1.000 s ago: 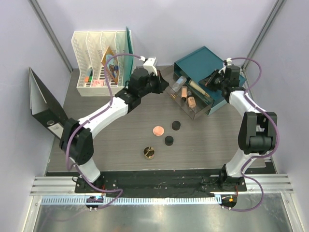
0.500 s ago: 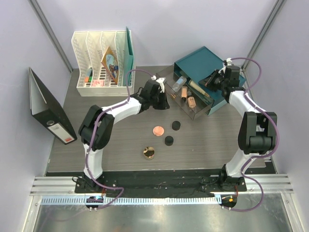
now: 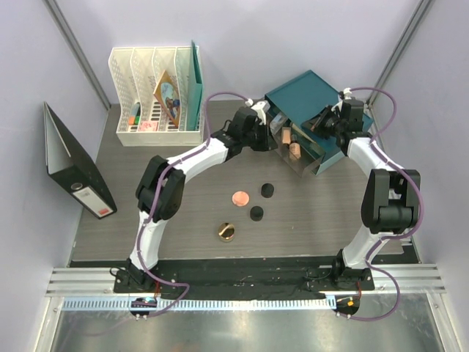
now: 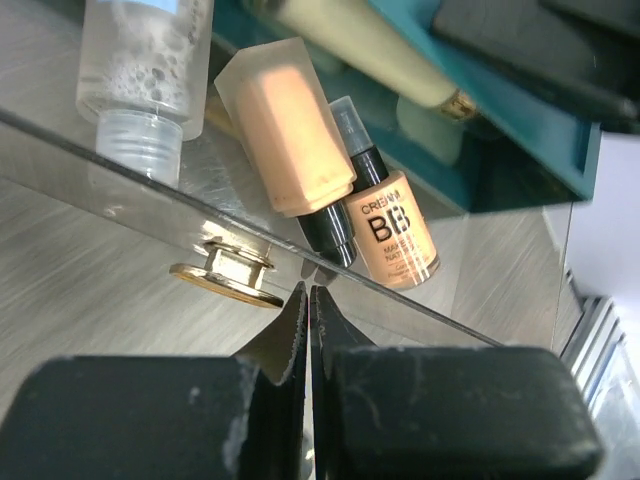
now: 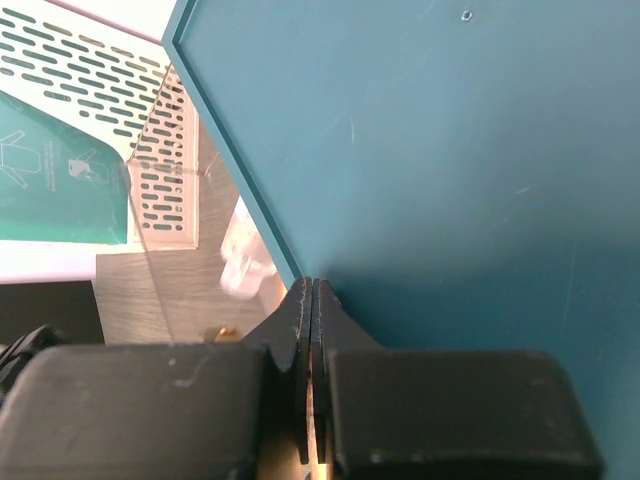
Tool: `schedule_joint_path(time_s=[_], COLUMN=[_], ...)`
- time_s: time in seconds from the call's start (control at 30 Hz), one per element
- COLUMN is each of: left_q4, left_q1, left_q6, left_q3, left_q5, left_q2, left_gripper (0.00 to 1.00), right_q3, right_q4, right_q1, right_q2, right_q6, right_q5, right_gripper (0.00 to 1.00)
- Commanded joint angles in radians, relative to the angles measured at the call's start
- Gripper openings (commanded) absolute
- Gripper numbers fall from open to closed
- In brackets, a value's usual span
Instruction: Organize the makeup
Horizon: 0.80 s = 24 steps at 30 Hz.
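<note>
Grey table (image 3: 315, 213), makeup half sorted: tubes (image 4: 292, 140) and bottles (image 4: 140, 70) lie in the drawer (image 3: 309, 164); compact (image 3: 239, 197), two pots (image 3: 267, 191) and jar (image 3: 226, 232) wait outside. Left gripper (image 4: 308, 300), pinched shut and empty, sits at the drawer front; right gripper (image 5: 310, 290) likewise, over the box (image 5: 450, 150)

Glass bottle (image 4: 145, 70) top off-frame, L cam.

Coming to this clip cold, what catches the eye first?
The left pincer, shut, sits by the gold knob of the clear drawer, which holds peach tubes. The right pincer, shut, is against the teal box. A compact, two black pots and a gold jar lie loose mid-table.
</note>
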Motion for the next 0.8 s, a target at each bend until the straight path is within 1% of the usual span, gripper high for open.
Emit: schedule_joint_path(time_s=[0.0, 0.13, 0.23, 0.37, 0.4, 0.5, 0.57, 0.67, 0.7, 0.73, 0.77], left_q4=[0.141, 0.187, 0.253, 0.385, 0.428, 0.468, 0.471, 0.546, 0.602, 0.630, 0.652], left_q1=[-0.030, -0.058, -0.072, -0.081, -0.082, -0.089, -0.089, -0.089, -0.089, -0.089, -0.089], left_q6=[-0.073, -0.104, -0.157, -0.271, -0.283, -0.297, -0.294, -0.283, -0.288, -0.298, -0.306], left_q3=[0.114, 0.223, 0.263, 0.266, 0.268, 0.278, 0.272, 0.208, 0.168, 0.153, 0.144], left_q5=[0.015, 0.012, -0.001, -0.031, -0.037, -0.038, -0.030, -0.021, -0.021, -0.022, -0.024], left_q2=[0.084, 0.165, 0.219, 0.258, 0.265, 0.273, 0.267, 0.236, 0.229, 0.222, 0.224], left_gripper=[0.00, 0.00, 0.00, 0.00, 0.00, 0.00, 0.00, 0.00, 0.01, 0.07, 0.11], right_q3=[-0.082, -0.083, -0.083, -0.085, -0.086, -0.086, -0.086, -0.085, -0.085, -0.085, -0.085], right_q4=[-0.333, -0.333, -0.333, -0.333, -0.333, -0.333, -0.333, -0.332, -0.332, -0.332, -0.333], right_q1=[0.005, 0.005, 0.005, 0.005, 0.005, 0.005, 0.005, 0.005, 0.005, 0.005, 0.005], right_q2=[0.106, 0.106, 0.106, 0.106, 0.106, 0.109, 0.109, 0.109, 0.111, 0.109, 0.109], right_q6=[-0.073, -0.073, -0.073, -0.073, -0.073, -0.070, -0.071, -0.071, -0.071, -0.071, -0.071], right_q5=[0.085, 0.085, 0.083, 0.083, 0.082, 0.080, 0.080, 0.080, 0.079, 0.079, 0.079], right_gripper=[0.01, 0.01, 0.01, 0.01, 0.01, 0.01, 0.01, 0.01, 0.01, 0.01, 0.01])
